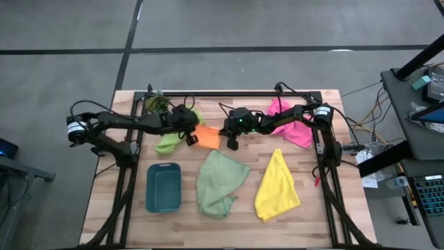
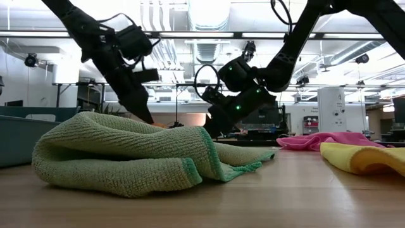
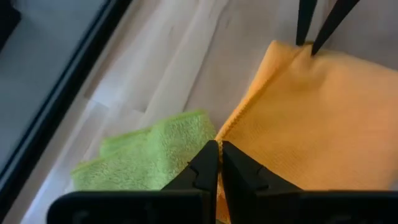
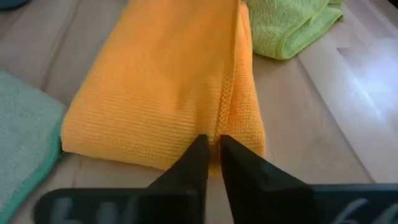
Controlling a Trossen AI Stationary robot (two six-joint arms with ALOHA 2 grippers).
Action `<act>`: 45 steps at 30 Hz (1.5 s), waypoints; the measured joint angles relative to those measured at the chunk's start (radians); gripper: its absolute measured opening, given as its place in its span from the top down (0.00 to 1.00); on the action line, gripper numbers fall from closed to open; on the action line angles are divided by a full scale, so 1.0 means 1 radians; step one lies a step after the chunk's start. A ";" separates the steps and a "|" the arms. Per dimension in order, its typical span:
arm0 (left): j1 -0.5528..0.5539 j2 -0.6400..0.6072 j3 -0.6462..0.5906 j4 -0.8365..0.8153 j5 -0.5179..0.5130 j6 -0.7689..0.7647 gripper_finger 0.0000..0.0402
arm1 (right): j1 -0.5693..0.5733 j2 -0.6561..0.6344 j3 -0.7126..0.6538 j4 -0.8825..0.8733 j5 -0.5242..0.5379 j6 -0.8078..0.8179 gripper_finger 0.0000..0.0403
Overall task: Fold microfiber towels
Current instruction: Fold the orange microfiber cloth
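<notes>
Orange towel [image 1: 207, 136] held up off tabletop [image 1: 319, 215], between both hands. Left hand [image 1: 189, 138] clenched on its one edge; right hand [image 1: 231, 142] pinching the opposite edge. Long axis spanning hand to hand; neither nearer.

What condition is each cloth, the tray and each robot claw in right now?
orange towel: folded, pinched at opposite edges by both grippers
lime green towel: rumpled beside the orange one
pale sage green towel: crumpled
yellow towel: loosely folded
pink towel: bunched
teal tray: empty
left gripper: shut
right gripper: shut
</notes>
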 joint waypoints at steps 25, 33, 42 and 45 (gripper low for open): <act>0.001 0.036 -0.038 -0.004 -0.069 -0.107 1.00 | -0.026 -0.058 0.026 -0.053 0.119 0.077 0.98; 0.001 0.113 -0.034 0.020 -0.089 -0.143 1.00 | -0.026 -0.057 0.026 -0.052 0.135 0.077 0.98; 0.002 0.156 -0.034 0.060 -0.123 -0.167 0.97 | -0.032 -0.056 0.025 -0.087 0.167 0.087 0.95; 0.002 0.145 -0.034 0.061 -0.123 -0.167 0.90 | -0.041 -0.055 0.025 -0.088 0.179 0.106 0.89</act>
